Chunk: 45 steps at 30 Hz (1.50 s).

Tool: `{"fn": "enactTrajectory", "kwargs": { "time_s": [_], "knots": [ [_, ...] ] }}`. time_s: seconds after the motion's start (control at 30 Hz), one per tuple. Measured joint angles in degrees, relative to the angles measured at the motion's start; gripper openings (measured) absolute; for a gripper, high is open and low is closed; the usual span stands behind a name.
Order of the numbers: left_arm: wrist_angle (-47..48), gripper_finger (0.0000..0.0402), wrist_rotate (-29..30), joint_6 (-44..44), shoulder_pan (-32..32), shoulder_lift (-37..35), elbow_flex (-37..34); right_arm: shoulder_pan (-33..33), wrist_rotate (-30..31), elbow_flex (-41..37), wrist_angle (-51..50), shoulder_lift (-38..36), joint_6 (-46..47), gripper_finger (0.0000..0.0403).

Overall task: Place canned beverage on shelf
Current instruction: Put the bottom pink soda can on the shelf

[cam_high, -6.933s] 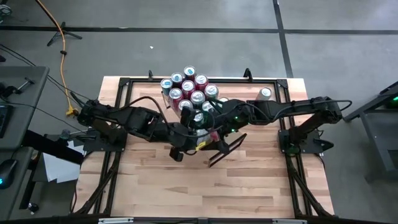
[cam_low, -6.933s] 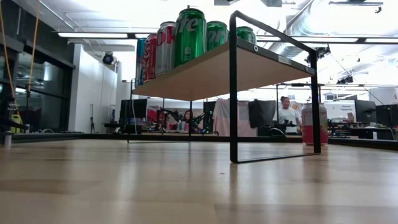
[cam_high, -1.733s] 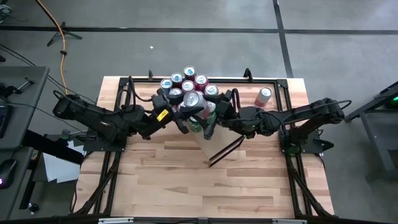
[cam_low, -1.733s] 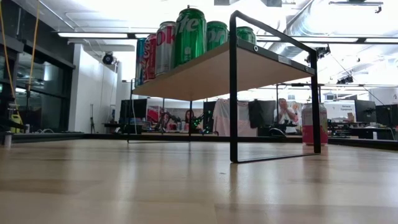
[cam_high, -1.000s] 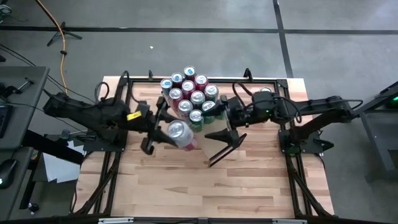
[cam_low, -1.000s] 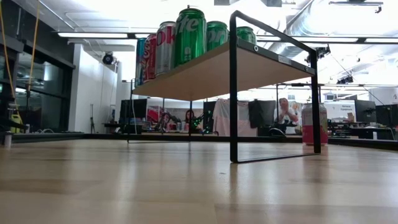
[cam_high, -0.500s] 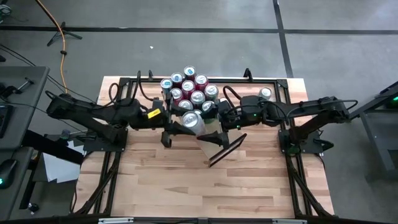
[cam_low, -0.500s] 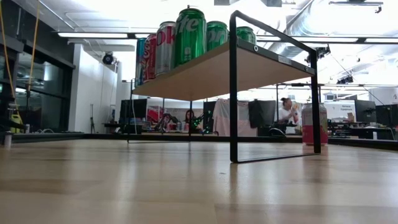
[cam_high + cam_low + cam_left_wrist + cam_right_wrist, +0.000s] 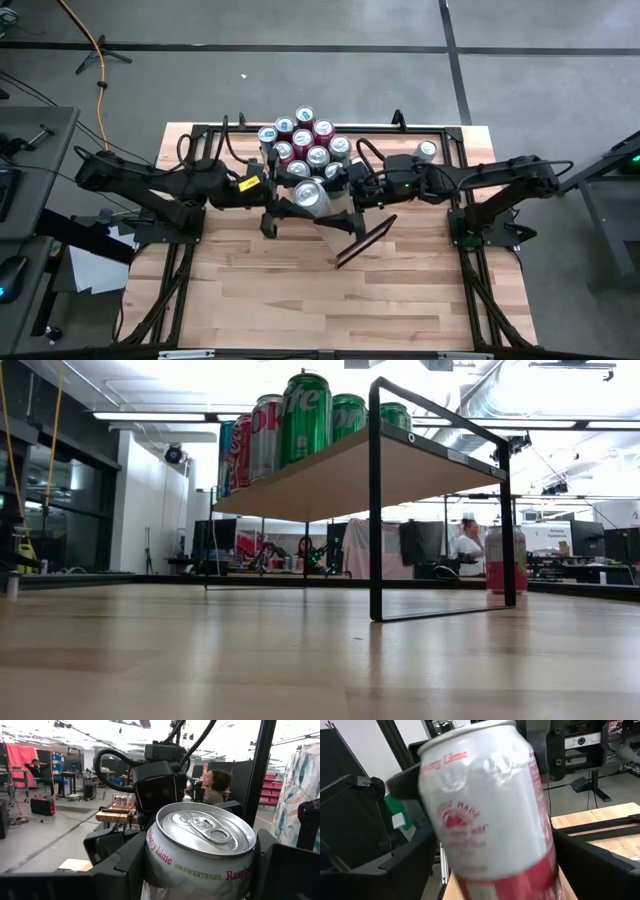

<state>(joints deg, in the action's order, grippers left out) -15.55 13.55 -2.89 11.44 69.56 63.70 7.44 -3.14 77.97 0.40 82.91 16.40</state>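
1. The raspberry-lime seltzer can [image 9: 308,193] is up off the table between the two arms, just at the near edge of the shelf [image 9: 330,478], lid tilted a little (the label reads "Unsweetened" in the left wrist view [image 9: 200,851]).
2. The left gripper [image 9: 290,208] has its dark fingers clamped on the can's sides; from its own wrist camera a finger [image 9: 122,865] shows pressed on either flank of the silver lid.
3. The right gripper [image 9: 345,185] is right beside the can on the other side, fingers spread wide; in its wrist view the can [image 9: 490,810] fills the gap between the fingers [image 9: 407,857], and I cannot tell whether they touch it.
4. The shelf holds a tight cluster of upright cans [image 9: 305,140], red, green and blue ones; from table height the green cans [image 9: 305,418] stand in a row on the pale plank, carried by the black frame [image 9: 375,500].
5. One more pink-and-white can [image 9: 426,150] stands alone on the butcher-block tabletop [image 9: 300,300], well to the right of the shelf; the low view shows it [image 9: 503,558] beside the far frame leg.
6. Behind the table a person [image 9: 468,542] is at a desk in the room, and another person [image 9: 215,785] appears past the arm in the left wrist view.
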Motion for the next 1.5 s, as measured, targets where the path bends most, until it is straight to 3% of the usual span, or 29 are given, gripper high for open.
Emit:
{"fn": "enactTrajectory", "kwargs": {
  "time_s": [0.5,0.77,1.03,1.27,1.37,1.5],
  "knots": [
    [-0.8,0.0157,-0.1,0.2,-0.3,1.0,0.0,0.0,0.0,0.0,0.9,1.2,-0.6,0.0310],
    [2.8,0.0235,0.1,-2.8,-0.2,0.2,0.1,0.0,-0.2,-0.2,-2.5,-0.6,-2.2,0.0306],
    [10.9,0.0245,1.2,-3.1,-0.3,-6.8,0.1,0.1,-0.2,-0.1,-16.6,-7.3,-4.5,0.0305],
    [20.7,0.0247,5.2,-8.0,0.6,-13.3,0.1,2.1,7.0,-0.2,-35.8,-11.2,-3.4,0.0305],
    [20.9,0.0246,6.7,-8.0,1.7,-14.3,0.1,2.9,7.0,-4.0,-33.5,-12.5,-1.8,0.0305],
    [20.9,0.0243,8.9,-8.0,3.2,-14.4,0.1,3.3,5.7,-16.9,-21.8,-15.3,3.0,0.0305]
  ]
}}
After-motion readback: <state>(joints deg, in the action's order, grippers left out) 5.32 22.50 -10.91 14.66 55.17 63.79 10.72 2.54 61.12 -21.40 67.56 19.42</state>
